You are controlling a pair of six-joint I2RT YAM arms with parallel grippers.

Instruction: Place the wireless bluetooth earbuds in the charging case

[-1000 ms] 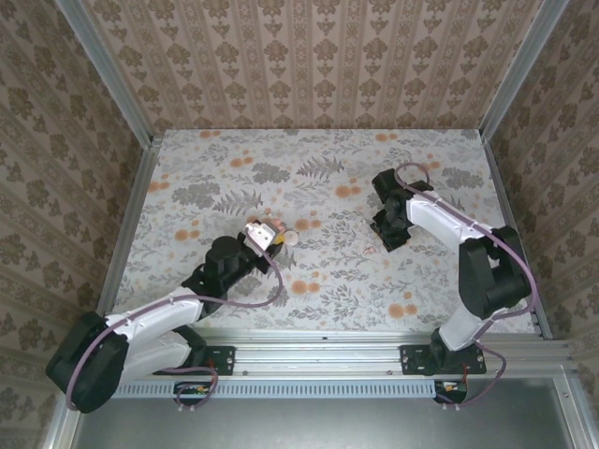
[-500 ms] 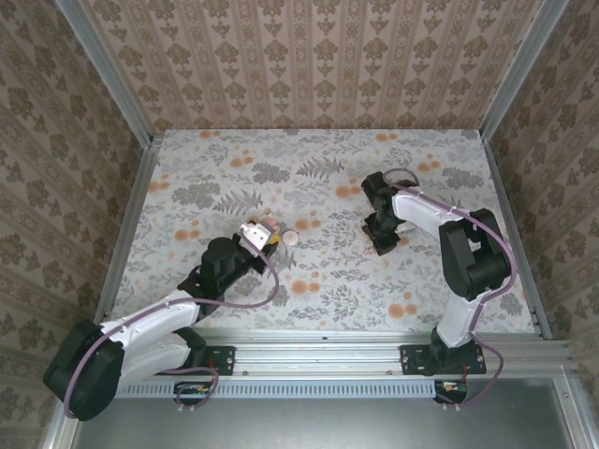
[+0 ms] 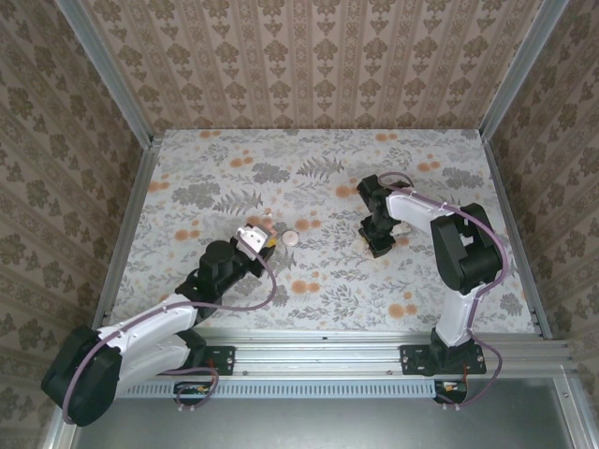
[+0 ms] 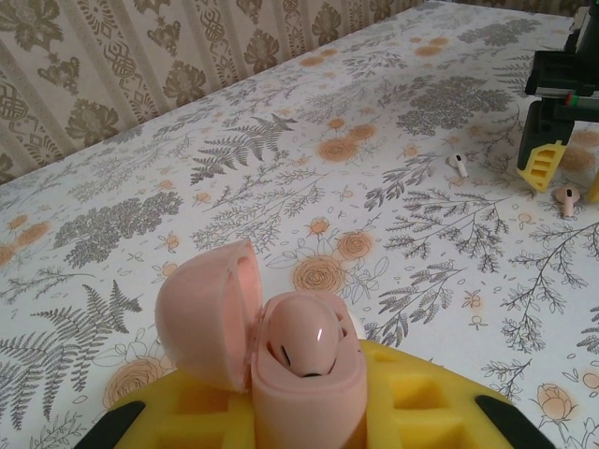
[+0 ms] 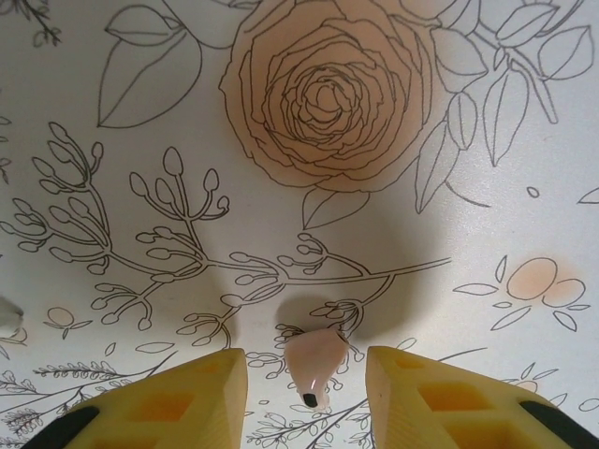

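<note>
We saw one pale pink earbud [image 5: 316, 360], dark-tipped, lying on the floral surface [image 5: 140, 112] between the right gripper's [image 5: 304, 357] parted jaws, touching neither. A whiter earbud [image 4: 459, 164] lay nearby. The left gripper's [image 3: 249, 240] jaws clamped the pink charging case [image 4: 304, 360], lid open.

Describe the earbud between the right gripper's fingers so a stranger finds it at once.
Find the right gripper low over the floral table. Between its open yellow fingers lies a pale pink earbud with a dark tip; the other earbud is whiter and lies outside them.
</note>
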